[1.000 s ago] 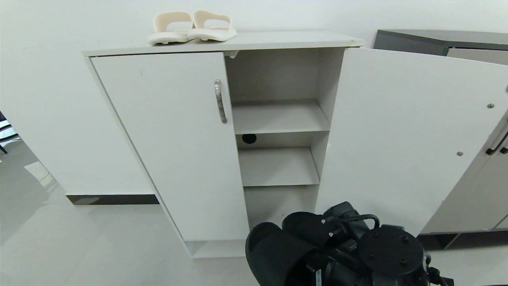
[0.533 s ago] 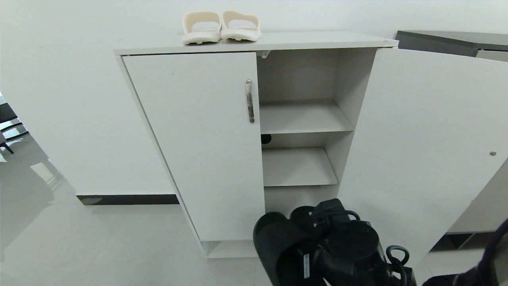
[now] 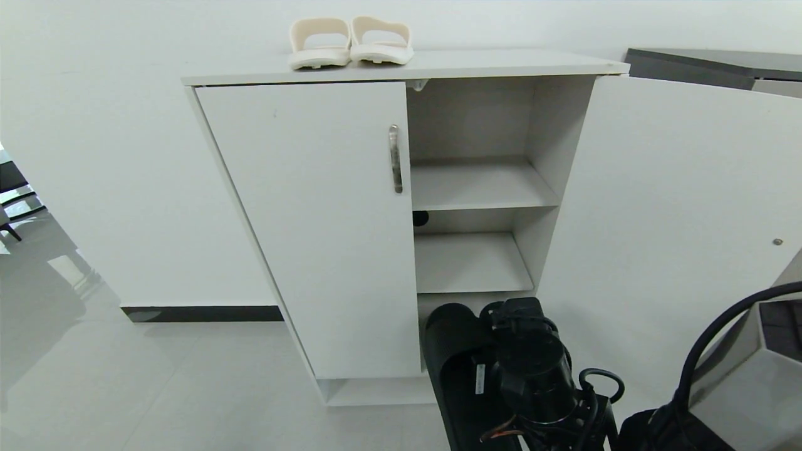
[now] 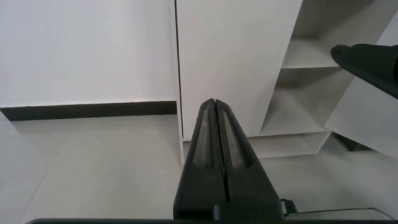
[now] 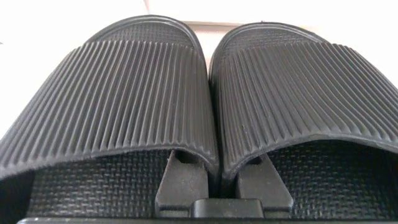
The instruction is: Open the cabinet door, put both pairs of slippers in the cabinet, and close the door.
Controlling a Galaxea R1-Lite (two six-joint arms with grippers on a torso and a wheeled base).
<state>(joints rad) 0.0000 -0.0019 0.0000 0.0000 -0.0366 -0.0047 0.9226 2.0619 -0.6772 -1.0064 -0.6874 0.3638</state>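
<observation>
The white cabinet [image 3: 401, 66] has its left door [image 3: 313, 219] closed and its right door [image 3: 664, 219] swung wide open, baring two shelves [image 3: 476, 185]. A cream pair of slippers [image 3: 349, 41] lies on the cabinet top. My right gripper [image 3: 510, 316] is shut on a black pair of slippers [image 3: 457, 351], low in front of the bottom compartment. In the right wrist view its fingers [image 5: 180, 180] pinch the two ribbed black slippers [image 5: 137, 93] together by their inner sides. My left gripper [image 4: 215, 109] is shut on nothing, in front of the cabinet's closed left door, with a black slipper [image 4: 373, 62] beyond it.
A grey cabinet [image 3: 714, 66] stands behind the open door on the right. A black cable [image 3: 720, 326] arcs at the lower right. Open tiled floor [image 3: 156, 388] lies to the left. There is a dark hole [image 3: 420, 218] in the cabinet's back panel.
The head camera swung, shifting the whole cabinet rightward in the picture. My right gripper carried the black slippers forward, closer to the bottom compartment, turning them lengthwise.
</observation>
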